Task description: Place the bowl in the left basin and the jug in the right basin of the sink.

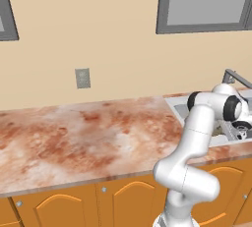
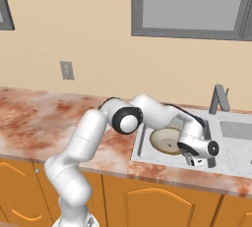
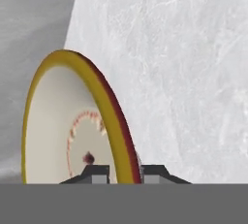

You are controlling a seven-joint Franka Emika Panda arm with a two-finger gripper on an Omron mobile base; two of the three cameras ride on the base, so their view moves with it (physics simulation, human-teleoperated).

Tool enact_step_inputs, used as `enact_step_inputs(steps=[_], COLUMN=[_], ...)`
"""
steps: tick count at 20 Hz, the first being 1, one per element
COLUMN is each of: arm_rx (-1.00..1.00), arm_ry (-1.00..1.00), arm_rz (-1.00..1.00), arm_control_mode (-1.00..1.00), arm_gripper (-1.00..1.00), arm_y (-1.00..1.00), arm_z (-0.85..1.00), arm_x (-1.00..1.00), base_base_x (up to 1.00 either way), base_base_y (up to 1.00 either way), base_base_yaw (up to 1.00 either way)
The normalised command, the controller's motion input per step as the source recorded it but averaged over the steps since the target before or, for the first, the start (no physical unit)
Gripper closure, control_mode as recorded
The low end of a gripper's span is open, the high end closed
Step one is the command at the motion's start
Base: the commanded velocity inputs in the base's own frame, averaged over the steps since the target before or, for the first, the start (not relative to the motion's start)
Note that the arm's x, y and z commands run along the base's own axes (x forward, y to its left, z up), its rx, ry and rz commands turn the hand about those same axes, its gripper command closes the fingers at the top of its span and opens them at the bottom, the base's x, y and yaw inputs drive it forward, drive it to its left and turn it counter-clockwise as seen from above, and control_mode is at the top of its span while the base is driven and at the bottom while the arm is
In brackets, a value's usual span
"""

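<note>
The cream bowl [image 3: 58,121] with its tan-brown rim stands on edge in the hand view, against the pale grey stone of the sink. My gripper [image 3: 126,172] is shut on the bowl's rim, one fingertip [image 3: 99,172] inside it and the other outside. In the right base view the bowl [image 2: 165,140] lies tilted in the left basin [image 2: 143,140], and my gripper [image 2: 191,159] holds its near right edge. The right basin [image 2: 238,137] lies further right. In the left base view my hand [image 1: 241,131] hangs low over the sink [image 1: 178,107]. The jug is out of view.
A grey metal faucet [image 2: 219,98] stands at the back between the basins. The marbled reddish counter [image 2: 39,118] stretches to the left of the sink. A wall outlet [image 2: 66,70] and a window [image 2: 192,5] are on the back wall.
</note>
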Motion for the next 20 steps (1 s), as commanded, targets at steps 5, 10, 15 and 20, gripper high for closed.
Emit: enact_step_inputs(steps=[5,10,15,20], arm_rx=[-0.11,-0.13,-0.13,-0.15], arm_ry=[0.01,0.00,0.00,0.00], arm_rz=[0.00,0.00,0.00,0.00], arm_control_mode=[-1.00,-1.00,-1.00,-1.00], arm_gripper=[-1.00,-1.00,-1.00,-1.00], arm_y=[0.36,0.00,-0.06,0.00], arm_z=[0.02,0.25,0.49,0.68], arm_x=[0.22,0.01,-0.15,-0.31], base_base_x=[0.00,0.00,0.00,0.00], base_base_y=[0.00,0.00,0.00,0.00], base_base_yaw=[0.00,0.00,0.00,0.00])
